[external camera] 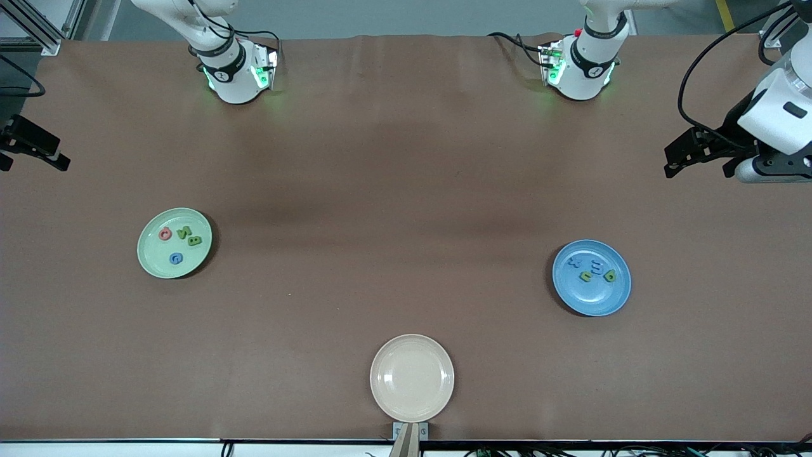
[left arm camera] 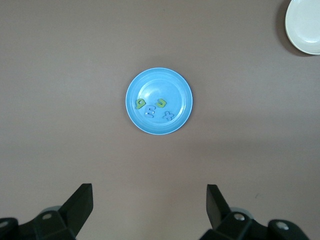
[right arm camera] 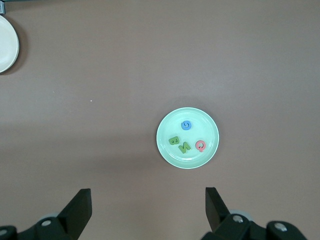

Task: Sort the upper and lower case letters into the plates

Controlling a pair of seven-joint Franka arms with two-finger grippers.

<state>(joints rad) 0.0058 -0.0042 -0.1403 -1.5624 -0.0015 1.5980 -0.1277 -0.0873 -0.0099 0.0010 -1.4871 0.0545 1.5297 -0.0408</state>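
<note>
both grippers are held wide apart with nothing between the jaws, high over the table.

the left gripper (left arm camera: 149, 200) is raised at the left arm's end of the table, the right gripper (right arm camera: 147, 202) at the right arm's end. in the blue plate (external camera: 618, 298) four letters (external camera: 592, 268) are clustered toward 12 o'clock. in the green plate (external camera: 152, 260) lie the red letter (external camera: 165, 233) at 11 o'clock, two green letters (external camera: 189, 236) at 2 and a blue letter (external camera: 176, 258) at 6. a cream plate (external camera: 412, 378) is set nearest the front camera.
</note>
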